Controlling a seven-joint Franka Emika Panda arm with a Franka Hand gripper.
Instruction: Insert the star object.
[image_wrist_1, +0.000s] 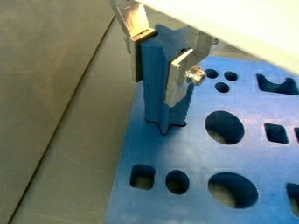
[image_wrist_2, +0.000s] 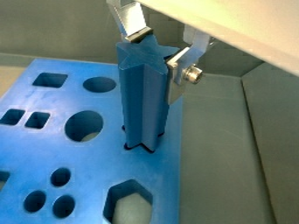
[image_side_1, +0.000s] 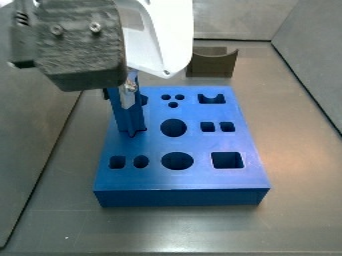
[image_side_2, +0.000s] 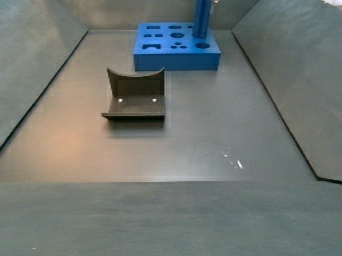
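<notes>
The star object (image_wrist_1: 158, 83) is a tall blue peg standing upright on the blue holed board (image_wrist_1: 190, 156), with its lower end sunk in the star-shaped hole near the board's edge. It shows in both wrist views (image_wrist_2: 140, 101) and both side views (image_side_1: 127, 118) (image_side_2: 205, 20). My gripper (image_wrist_1: 162, 61) is directly above the board with its fingers closed on the top of the peg, one pad (image_wrist_2: 132, 35) on each of two opposite sides. The gripper also shows in a side view (image_side_1: 127, 96).
A dark grey U-shaped block (image_side_2: 134, 95) lies on the grey floor well away from the board (image_side_2: 167, 55), and shows behind the board in a side view (image_side_1: 211, 60). The board has several other round, square and shaped holes. Grey walls enclose the floor.
</notes>
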